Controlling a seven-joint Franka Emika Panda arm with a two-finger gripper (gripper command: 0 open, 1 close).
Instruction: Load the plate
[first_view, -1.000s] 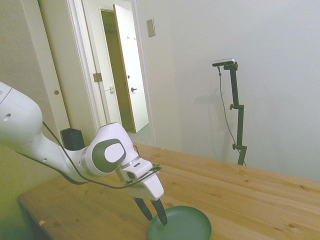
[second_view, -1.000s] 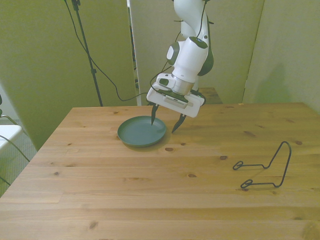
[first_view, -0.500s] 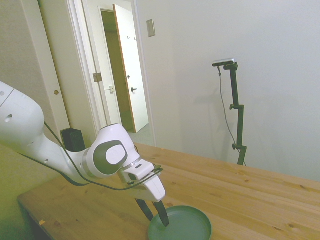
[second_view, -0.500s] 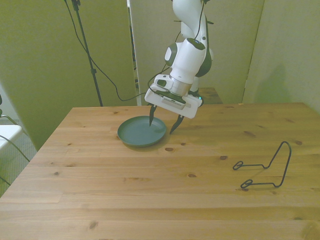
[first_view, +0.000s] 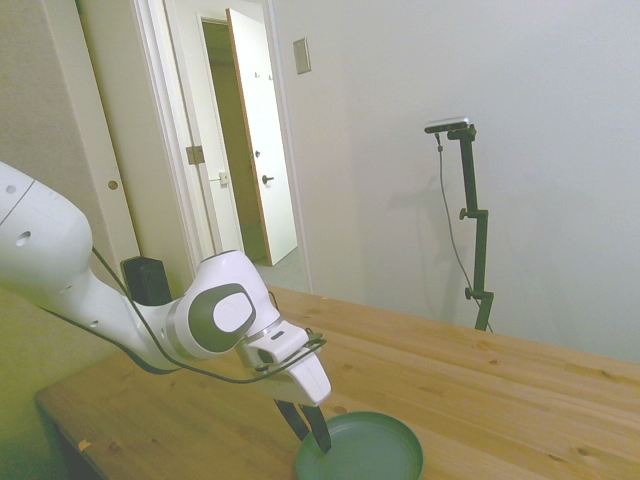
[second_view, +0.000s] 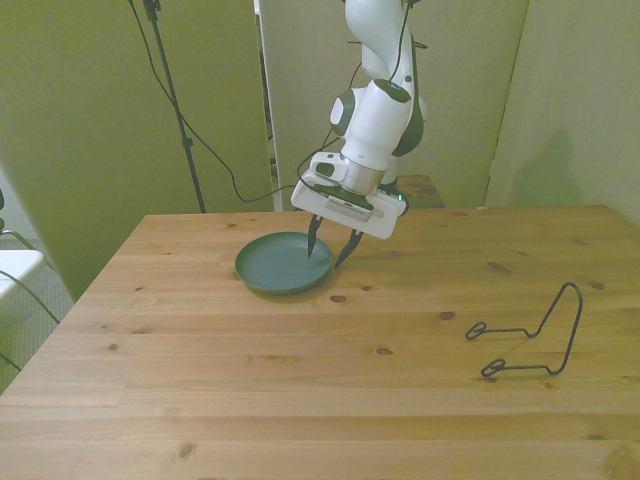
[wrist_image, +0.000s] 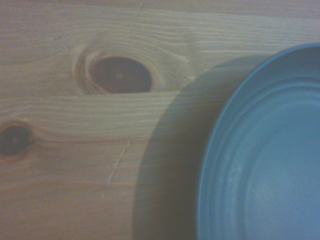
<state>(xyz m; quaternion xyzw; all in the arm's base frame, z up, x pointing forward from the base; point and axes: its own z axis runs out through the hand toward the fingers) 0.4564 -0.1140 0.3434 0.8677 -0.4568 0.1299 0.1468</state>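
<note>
The round grey-green plate (second_view: 277, 266) lies flat on the wooden table (second_view: 300, 380), toward the far side and the front view's left. My gripper (second_view: 329, 248) points down over the edge of the plate that faces the front view's right. One dark finger is inside the rim and the other just outside it. A gap still shows between the fingers, so the gripper is open. In the side view the gripper (first_view: 312, 438) stands at the plate's (first_view: 365, 452) far-left rim. The wrist view holds part of the plate (wrist_image: 260, 160) beside bare wood.
A black wire stand (second_view: 530, 340) sits on the table at the front view's right, well away from the plate. Cables hang behind the table's far edge. Dark knots (wrist_image: 120, 75) mark the wood next to the plate.
The fingers have drawn closer together around the plate's rim. The gripper has moved slightly down. The plate has not moved.
</note>
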